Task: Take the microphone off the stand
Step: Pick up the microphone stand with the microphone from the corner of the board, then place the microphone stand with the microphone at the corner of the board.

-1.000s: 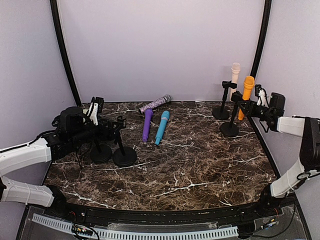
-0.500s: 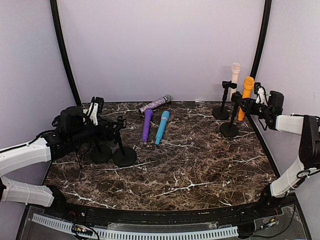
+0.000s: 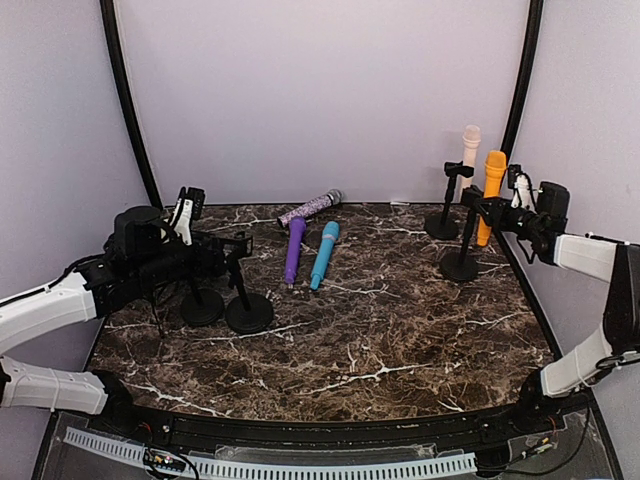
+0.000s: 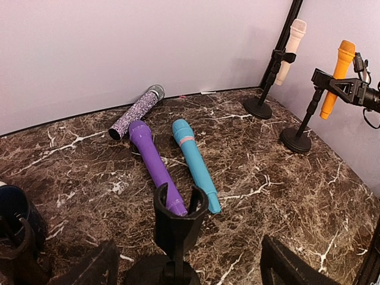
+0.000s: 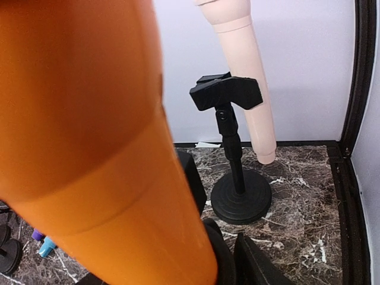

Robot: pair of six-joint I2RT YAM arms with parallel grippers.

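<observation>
An orange microphone (image 3: 493, 190) stands nearly upright at the clip of a black stand (image 3: 460, 259) at the back right. My right gripper (image 3: 505, 212) is shut on its body, which fills the left of the right wrist view (image 5: 107, 154). I cannot tell whether it still sits in the clip. A pale pink microphone (image 3: 468, 150) sits in a second stand (image 3: 441, 226) behind it. My left gripper (image 3: 222, 253) is open and empty, its fingers (image 4: 285, 267) on either side of an empty stand clip (image 4: 180, 214).
Two empty black stands (image 3: 248, 312) (image 3: 201, 306) are at the left by my left gripper. A purple (image 3: 294, 250), a blue (image 3: 324, 254) and a glittery microphone (image 3: 310, 208) lie flat at the back middle. Walls close in on both sides.
My left arm has shifted slightly back and left. My right gripper and the orange microphone have come very slightly forward, with the stand.
</observation>
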